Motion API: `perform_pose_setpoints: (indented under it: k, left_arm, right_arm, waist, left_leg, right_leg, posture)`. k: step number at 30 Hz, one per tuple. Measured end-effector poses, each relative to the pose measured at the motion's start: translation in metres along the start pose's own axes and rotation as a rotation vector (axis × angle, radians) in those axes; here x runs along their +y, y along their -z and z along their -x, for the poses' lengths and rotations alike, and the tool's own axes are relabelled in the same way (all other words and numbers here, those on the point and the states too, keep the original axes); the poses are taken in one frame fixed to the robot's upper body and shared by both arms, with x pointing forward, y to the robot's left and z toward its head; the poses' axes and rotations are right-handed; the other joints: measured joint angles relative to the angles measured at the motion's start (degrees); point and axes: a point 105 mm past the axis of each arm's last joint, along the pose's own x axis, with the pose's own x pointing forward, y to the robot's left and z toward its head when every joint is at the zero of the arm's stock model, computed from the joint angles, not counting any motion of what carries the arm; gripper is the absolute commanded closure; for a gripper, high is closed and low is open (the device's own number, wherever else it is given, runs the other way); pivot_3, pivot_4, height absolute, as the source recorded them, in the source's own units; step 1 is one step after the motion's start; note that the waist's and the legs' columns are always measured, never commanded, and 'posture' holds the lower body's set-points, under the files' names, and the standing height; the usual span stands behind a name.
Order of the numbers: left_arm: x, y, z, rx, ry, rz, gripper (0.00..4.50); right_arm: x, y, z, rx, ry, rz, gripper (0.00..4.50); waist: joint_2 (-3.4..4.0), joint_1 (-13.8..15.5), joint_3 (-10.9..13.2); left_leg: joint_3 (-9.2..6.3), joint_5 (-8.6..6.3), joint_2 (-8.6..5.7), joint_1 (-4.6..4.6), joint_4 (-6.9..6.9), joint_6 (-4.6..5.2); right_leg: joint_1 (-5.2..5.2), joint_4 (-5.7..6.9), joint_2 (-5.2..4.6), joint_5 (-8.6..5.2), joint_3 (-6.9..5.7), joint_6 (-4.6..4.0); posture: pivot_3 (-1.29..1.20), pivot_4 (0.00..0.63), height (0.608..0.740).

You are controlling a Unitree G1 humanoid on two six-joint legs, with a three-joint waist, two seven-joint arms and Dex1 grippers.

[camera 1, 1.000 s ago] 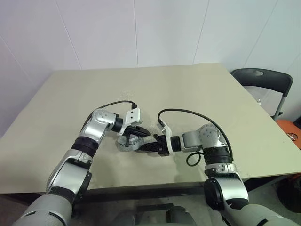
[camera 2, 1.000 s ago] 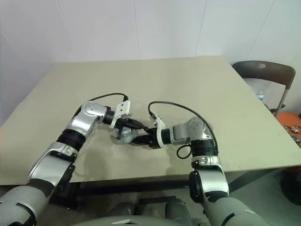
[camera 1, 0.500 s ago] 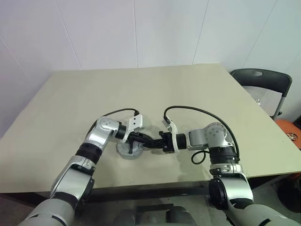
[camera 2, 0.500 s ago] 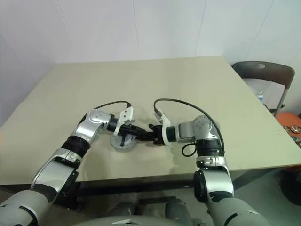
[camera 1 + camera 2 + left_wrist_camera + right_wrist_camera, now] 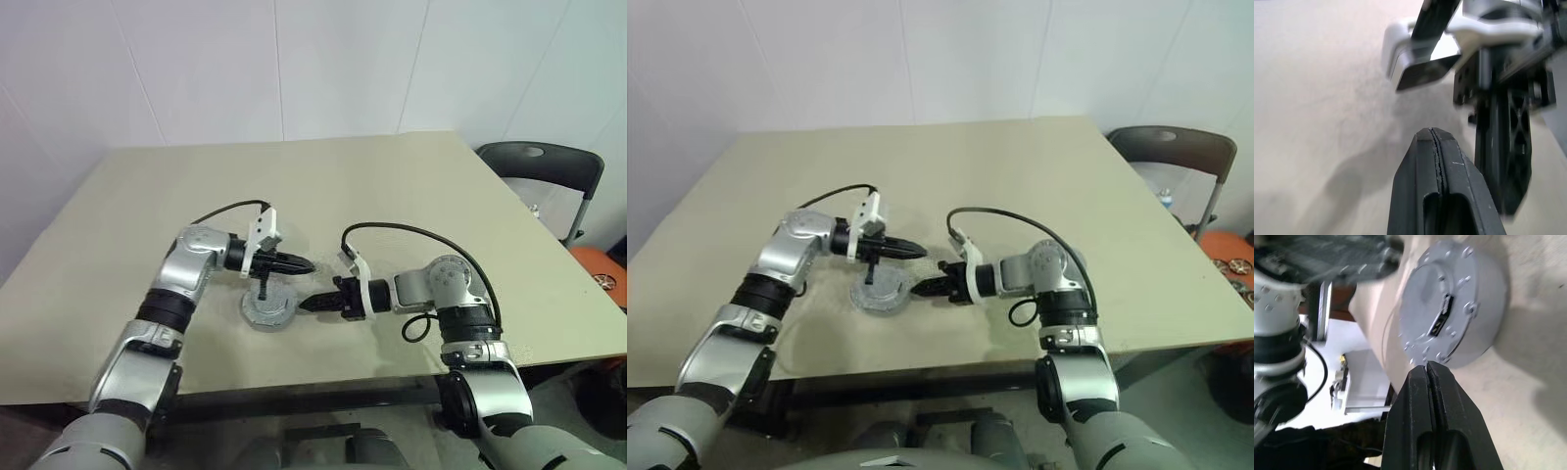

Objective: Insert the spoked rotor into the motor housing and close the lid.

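Grey lid sits on the housing mid-tabletop, between two closed, empty tools, left above, right beside; press straight down so it seats flush.

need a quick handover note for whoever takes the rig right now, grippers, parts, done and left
Left gripper: shut, empty, raised just above the assembly.
Right gripper: shut, empty, tip right beside the assembly's rim; contact unclear.
Motor housing: on the table between the two grippers, with the lid seated on top, plain grey face with a small dark slot up.
Spoked rotor: presumably inside under the lid; cannot confirm.
Done: lid appears on the housing.
Left: check that the lid sits flush all round, then draw both arms back.
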Motion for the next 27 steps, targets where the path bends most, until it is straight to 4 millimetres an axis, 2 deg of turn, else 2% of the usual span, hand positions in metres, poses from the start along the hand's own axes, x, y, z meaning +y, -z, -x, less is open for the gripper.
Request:
perform_pose_setpoints:
  k: [5, 9, 21, 27]
  left_arm:
    - [-0.018, 0.045, 0.022, 0.123, -0.005, 0.083, 4.50]
    - [-0.019, 0.047, 0.031, 0.156, -0.031, 0.052, 4.50]
    - [-0.023, 0.049, 0.027, 0.149, -0.058, 0.030, 4.50]
    - [-0.018, 0.051, 0.027, 0.196, -0.075, -0.013, 4.50]
  right_arm:
    - [0.001, 0.005, -0.002, 0.009, -0.011, 0.012, 4.45]
    - [-0.001, 0.007, -0.005, 0.013, 0.003, 0.009, 4.45]
    - [-0.011, 0.006, -0.010, -0.018, 0.069, 0.013, 4.45]
    - [-0.018, 0.001, -0.009, -0.053, 0.117, 0.025, 4.45]
  waist:
    - [0.00, 0.3, 0.0]
    - [-0.02, 0.5, 0.0]
    - [0.00, 0.5, 0.0]
    - [0.07, 0.5, 0.0]
  left_leg:
    - [0.00, 0.01, -0.02, -0.01, 0.03, -0.02]
    - [-0.02, 0.01, -0.03, 0.04, 0.11, -0.02]
    - [-0.02, 0.01, -0.03, 0.14, 0.19, -0.03]
    - [-0.01, 0.00, 0.02, 1.06, 0.09, -0.03]
  right_leg:
    - [0.00, 0.01, -0.02, 0.00, 0.00, 0.00]
    - [0.03, 0.00, -0.04, 0.02, -0.03, -0.03]
    - [0.16, 0.15, -0.03, 0.02, -0.02, -0.03]
    - [0.89, -0.02, 0.02, -0.03, -0.04, -0.01]
  posture:
    - [0.00, 0.000, 0.740]
    - [0.00, 0.000, 0.740]
    - [0.00, 0.000, 0.740]
    - [0.00, 0.000, 0.740]
